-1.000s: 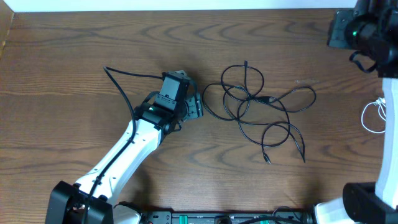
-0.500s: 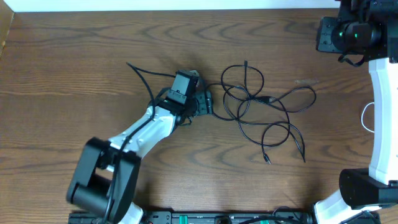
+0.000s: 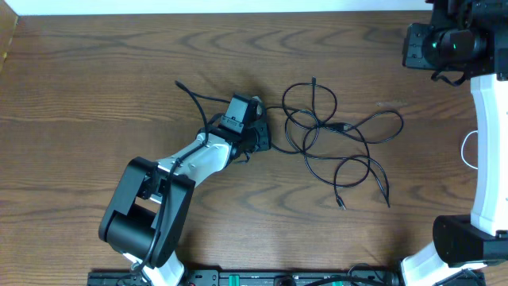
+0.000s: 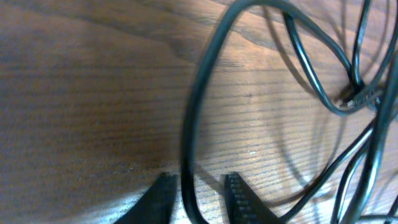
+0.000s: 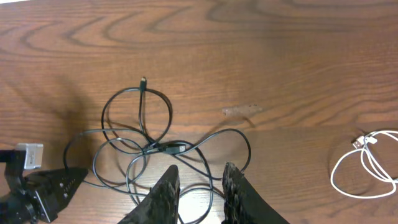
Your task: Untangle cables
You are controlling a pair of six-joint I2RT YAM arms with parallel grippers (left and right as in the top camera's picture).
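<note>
Two narrow claws: left gripper (image 4: 198, 182) straddles black cable (image 4: 186, 143), pinch unclear; right gripper (image 5: 199, 182) empty. Only right wrist shows white cable (image 5: 364, 167) plug; overhead, right arm (image 3: 486, 119) hides most.

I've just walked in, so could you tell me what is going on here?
The left gripper sits low at the edge of a black cable tangle on the wooden table, fingers narrowly apart around one loop. The right gripper hangs high above, holding nothing. A white cable lies apart, to the right.
</note>
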